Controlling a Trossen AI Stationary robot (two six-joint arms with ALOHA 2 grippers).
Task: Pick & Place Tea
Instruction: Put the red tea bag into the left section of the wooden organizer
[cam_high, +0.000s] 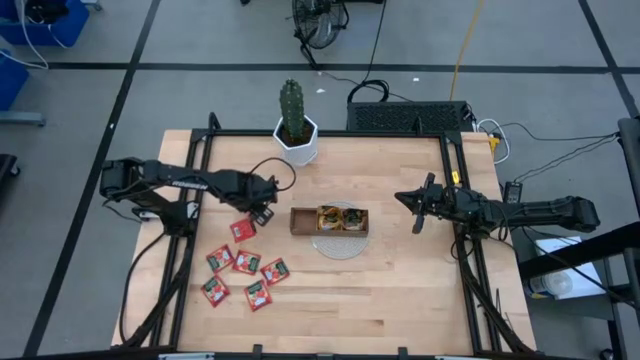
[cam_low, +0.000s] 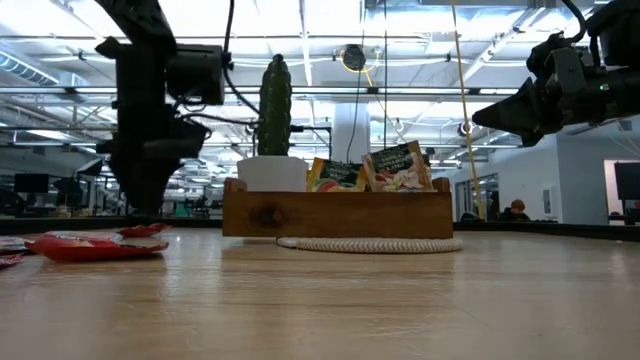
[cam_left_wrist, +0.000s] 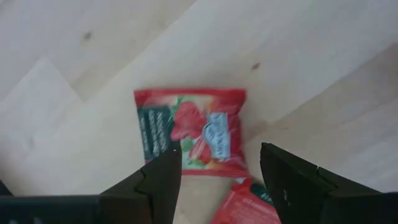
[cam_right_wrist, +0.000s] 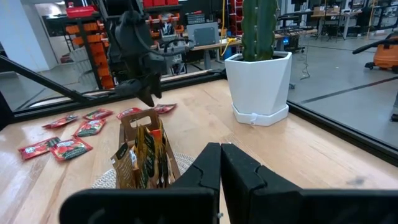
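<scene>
Several red tea sachets lie flat on the wooden table at the left. The brown wooden tray stands mid-table on a round woven mat, with a few sachets upright inside it. My left gripper hangs open, pointing down, above the farthest red sachet, clear of it; another sachet lies beside that one. My right gripper waits shut and level at the table's right, above the surface.
A cactus in a white pot stands at the table's far edge, behind the tray. Black frame rails run along the left and right sides of the table. Bare wood lies near the front right.
</scene>
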